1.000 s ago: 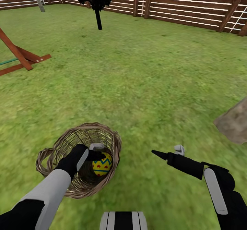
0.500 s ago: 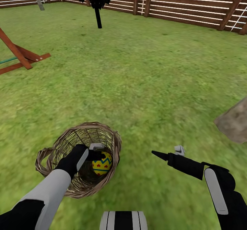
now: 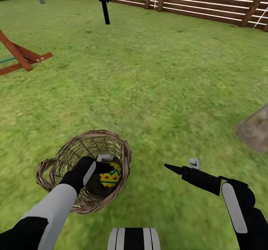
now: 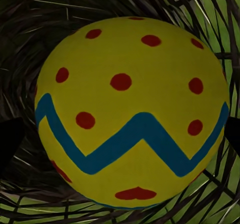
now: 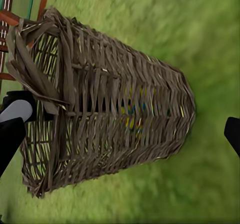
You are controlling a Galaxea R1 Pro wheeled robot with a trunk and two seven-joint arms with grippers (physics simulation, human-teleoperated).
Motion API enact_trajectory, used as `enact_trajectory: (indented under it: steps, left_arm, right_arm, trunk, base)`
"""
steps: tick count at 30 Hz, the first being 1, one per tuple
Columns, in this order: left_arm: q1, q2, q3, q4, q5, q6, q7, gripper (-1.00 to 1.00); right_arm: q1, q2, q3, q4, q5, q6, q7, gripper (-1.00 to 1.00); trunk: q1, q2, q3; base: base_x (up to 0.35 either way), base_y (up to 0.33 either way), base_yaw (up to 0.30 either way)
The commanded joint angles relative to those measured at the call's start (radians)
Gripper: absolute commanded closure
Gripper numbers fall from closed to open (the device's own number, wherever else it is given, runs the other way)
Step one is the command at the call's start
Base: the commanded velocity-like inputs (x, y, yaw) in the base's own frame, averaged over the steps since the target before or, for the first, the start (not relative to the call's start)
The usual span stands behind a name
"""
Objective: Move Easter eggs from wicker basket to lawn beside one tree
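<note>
A yellow Easter egg (image 3: 110,175) with red dots and a blue zigzag sits between the fingers of my left gripper (image 3: 108,168), which reaches down inside the wicker basket (image 3: 65,157) on the lawn (image 3: 149,86). Up close, the egg (image 4: 131,111) has a dark finger at each side, and the gripper is open around it. To the basket's right, my right gripper (image 3: 182,165) hovers open and empty over the grass. The right wrist view shows the basket (image 5: 105,109) from the side, with colour patches behind the weave. The tree's pale trunk base (image 3: 255,130) is at the right edge.
A narrow black columnar tree (image 3: 105,8) stands far ahead before the slatted wooden fence (image 3: 208,4). The foot of a wooden play frame (image 3: 20,58) lies at the left. Open grass stretches between the basket and the trunk.
The whole picture has shifted slightly, far things sliding upward, so the camera has moved. Both arms, the egg and the basket keep their places relative to each other.
</note>
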Motion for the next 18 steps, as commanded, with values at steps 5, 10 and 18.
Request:
enact_trajectory:
  steps: [5,10,18]
  left_arm:
    - [0.000,0.001,-0.003,-0.002,0.010,0.004,0.005,-1.00]
    - [0.000,0.001,-0.003,-0.003,0.010,0.002,0.006,-1.00]
    - [0.000,0.001,-0.003,-0.002,0.010,0.001,0.006,-1.00]
  right_arm:
    - [-0.001,0.000,-0.001,0.000,0.005,0.004,0.007,-1.00]
    - [-0.001,-0.001,-0.001,0.000,0.005,0.004,0.007,-1.00]
    - [0.001,-0.001,-0.001,0.000,0.005,0.004,0.007,-1.00]
  trunk:
    - [0.000,0.000,-0.001]
    - [0.001,-0.001,-0.012]
    - [0.002,-0.001,-0.016]
  base:
    - [0.000,0.000,0.000]
    - [0.000,0.000,0.000]
    - [0.000,0.000,0.000]
